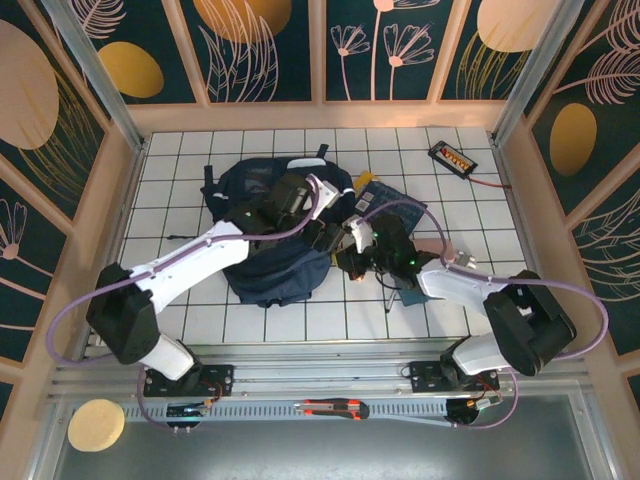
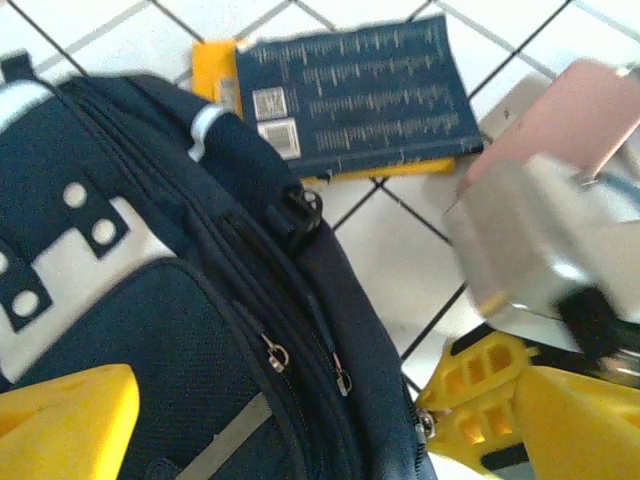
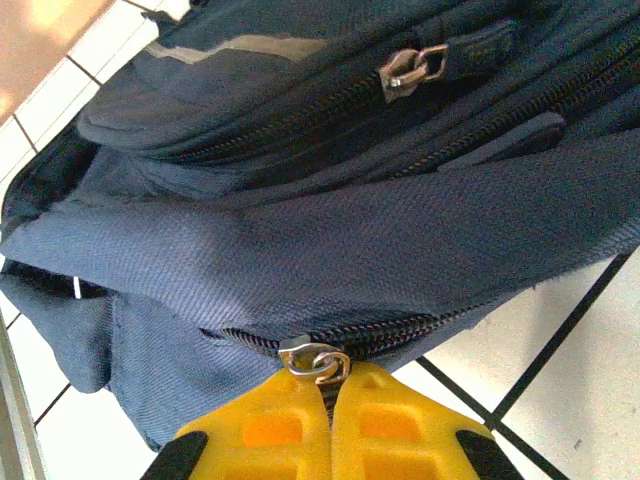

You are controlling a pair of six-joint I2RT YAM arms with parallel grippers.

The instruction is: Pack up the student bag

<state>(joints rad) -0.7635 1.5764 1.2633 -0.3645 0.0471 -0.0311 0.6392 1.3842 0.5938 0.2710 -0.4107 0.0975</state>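
One bag (image 1: 280, 282), navy, lay front pocket uppermost near the middle of the tiled table (image 1: 260, 325), between the two arms. Two books (image 1: 385, 190), a navy one on top of a yellow one, lay flat on the tiles just beside the bag's right side, touching or nearly touching it, and not yet packed. The left gripper (image 1: 290, 200) hovered over the bag's upper part with jaws spread wide and nothing between them; in the left wrist view its yellow fingers (image 2: 65, 420) stood far apart above the bag (image 2: 150, 330), with the books (image 2: 350, 95) beyond. The right gripper (image 1: 338, 248) sat at the bag's right edge, jaws pressed together; in the right wrist view the gripper (image 3: 328, 395) appeared to pinch a zip pull (image 3: 315, 362) on the lowest zip of the bag (image 3: 350, 230). The other zips in sight looked drawn closed; whether the lowest one was open at all could not be told. Judged stage: early, opening the compartment. Nothing was seen inside the bag. Left to do, as judged: draw the zip open, put the books in, close up. A pink object at the edge of the left wrist view could not be identified.
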